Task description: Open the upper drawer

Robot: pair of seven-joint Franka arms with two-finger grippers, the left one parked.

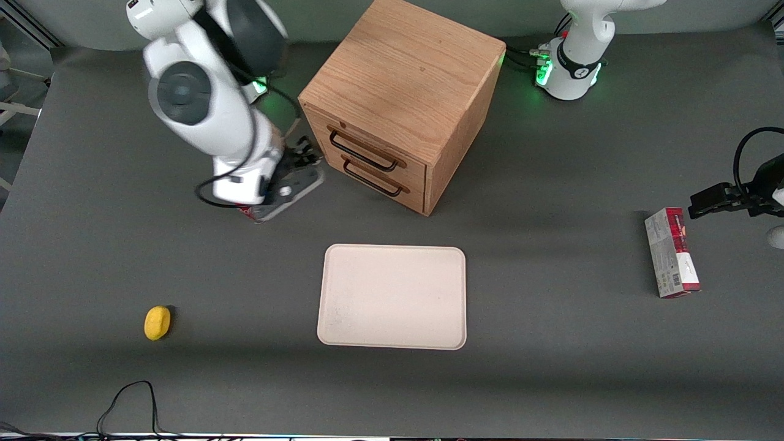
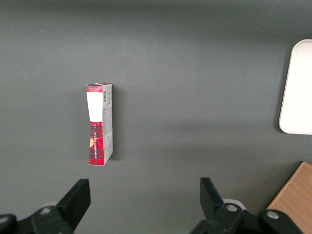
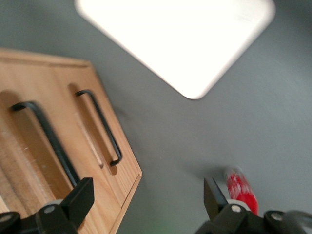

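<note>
Dark grey matting covers the table [image 1: 551, 367] from edge to edge. High over it, just beside the front of the wooden cabinet [image 1: 404, 79] and toward the working arm's end, hangs the gripper [image 1: 294, 174]; in the right wrist view its two black fingers [image 3: 80, 197] stand spread wide with nothing between them, released and clear of both handles. A small red object [image 3: 241, 187] lies on the mat close to one fingertip in that view, and a sliver of it also peeks out under the gripper in the front view; what it is cannot be made out.

On the cabinet face, the upper drawer [image 1: 373, 153] sits shut, flush with the frame, its wide black wire handle [image 1: 362, 154] untouched. Directly below it is the lower drawer [image 1: 386, 184], also shut, with a matching black handle [image 1: 372, 181].

Nearer the front camera than the cabinet, a pale rectangular tray [image 1: 392, 297] lies flat on the mat, bare. A small yellow lemon-like object [image 1: 157, 323] rests well apart from it, toward the working arm's end of the table. Toward the parked arm's end lies a narrow red, white and grey carton [image 1: 670, 252], flat on its side.
</note>
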